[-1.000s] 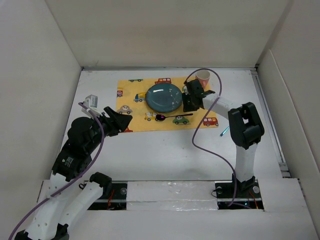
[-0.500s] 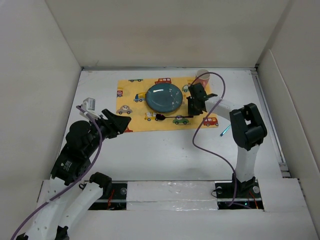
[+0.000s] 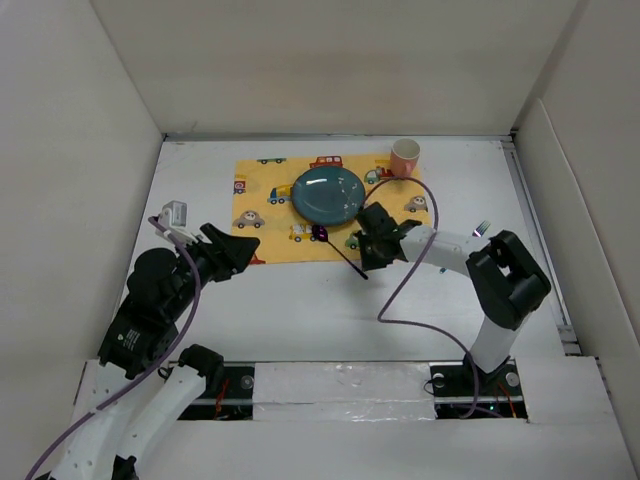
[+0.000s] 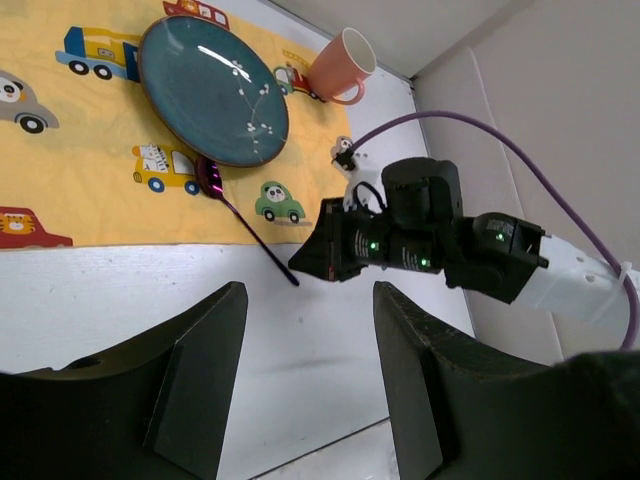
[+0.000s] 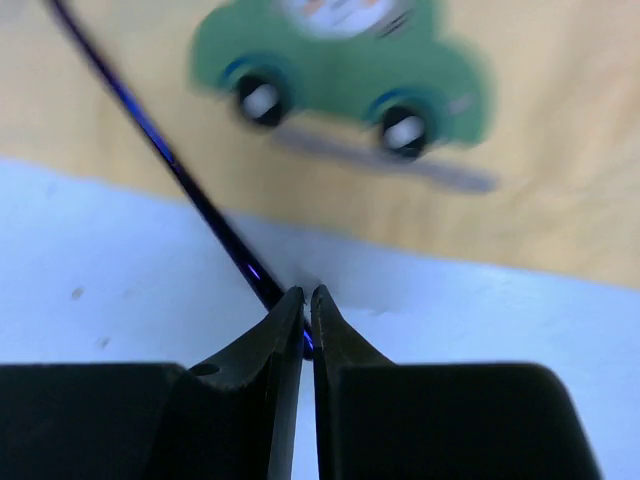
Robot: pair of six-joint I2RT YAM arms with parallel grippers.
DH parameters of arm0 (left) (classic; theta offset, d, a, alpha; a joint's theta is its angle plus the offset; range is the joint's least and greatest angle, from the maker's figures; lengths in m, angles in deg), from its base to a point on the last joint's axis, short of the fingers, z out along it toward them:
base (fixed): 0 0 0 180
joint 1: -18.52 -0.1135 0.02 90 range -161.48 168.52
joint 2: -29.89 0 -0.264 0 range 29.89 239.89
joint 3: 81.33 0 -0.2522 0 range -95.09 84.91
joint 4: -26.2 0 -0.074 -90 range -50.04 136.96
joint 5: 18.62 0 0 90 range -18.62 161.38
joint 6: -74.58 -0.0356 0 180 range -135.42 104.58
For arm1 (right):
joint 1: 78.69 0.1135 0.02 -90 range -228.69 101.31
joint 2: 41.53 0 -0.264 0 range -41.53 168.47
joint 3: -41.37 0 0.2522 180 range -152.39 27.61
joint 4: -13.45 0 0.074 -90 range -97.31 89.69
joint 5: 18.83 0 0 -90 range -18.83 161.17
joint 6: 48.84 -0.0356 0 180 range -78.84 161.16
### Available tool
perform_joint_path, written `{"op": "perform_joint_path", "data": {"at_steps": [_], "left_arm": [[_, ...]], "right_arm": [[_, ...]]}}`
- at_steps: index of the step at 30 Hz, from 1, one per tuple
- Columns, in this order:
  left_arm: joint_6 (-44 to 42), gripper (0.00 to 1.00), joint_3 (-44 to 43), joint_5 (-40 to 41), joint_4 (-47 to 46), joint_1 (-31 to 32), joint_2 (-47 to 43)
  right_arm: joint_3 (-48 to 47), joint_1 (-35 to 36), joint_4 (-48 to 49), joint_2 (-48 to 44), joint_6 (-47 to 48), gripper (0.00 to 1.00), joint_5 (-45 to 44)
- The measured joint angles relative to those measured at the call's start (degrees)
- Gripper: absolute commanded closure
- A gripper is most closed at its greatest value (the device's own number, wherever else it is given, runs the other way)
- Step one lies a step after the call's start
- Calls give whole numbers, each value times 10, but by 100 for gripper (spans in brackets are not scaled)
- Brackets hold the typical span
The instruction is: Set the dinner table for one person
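Observation:
A dark purple spoon lies slanted, its bowl on the yellow car-print mat just below the teal plate, its handle running out onto the white dinner table. My right gripper is shut on the handle's near end; in the right wrist view the fingertips pinch the thin handle low over the table. A pink cup stands at the mat's far right corner. My left gripper is open and empty at the mat's left edge. The left wrist view shows plate, cup, spoon.
White walls close in the table on the left, back and right. The right arm's purple cable loops over the table in front of the mat. The right arm stretches in from the right in the left wrist view.
My right gripper moved from beside the plate and cup toward the near side and closed on the spoon's handle. The spoon turned from level to slanted, handle off the mat. The left arm barely shifted.

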Motion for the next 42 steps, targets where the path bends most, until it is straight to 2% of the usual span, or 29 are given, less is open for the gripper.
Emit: {"op": "perform_joint_path", "data": {"at_steps": [8,13,22,27,37,40,42], "left_arm": [[0,50,7,0,23,0,-18],[0,50,7,1,36,0,-22],[0,50,7,5,40,0,-22],[1,50,7,15,45,0,-22],[4,50,7,25,45,0,-22],[3,50,7,29,45,0,-20],[3,50,7,31,45,0,-19]], "right_arm": [[9,120,-14,-8,-31,82,52],[-19,116,-39,-9,-27,67,48],[-136,106,-40,54,-24,63,4],[-161,112,-42,117,-21,70,-28],[-203,139,-57,149,-20,77,-100],[-207,145,-56,153,-21,98,-114],[-205,147,-49,153,-24,100,-114]]}}
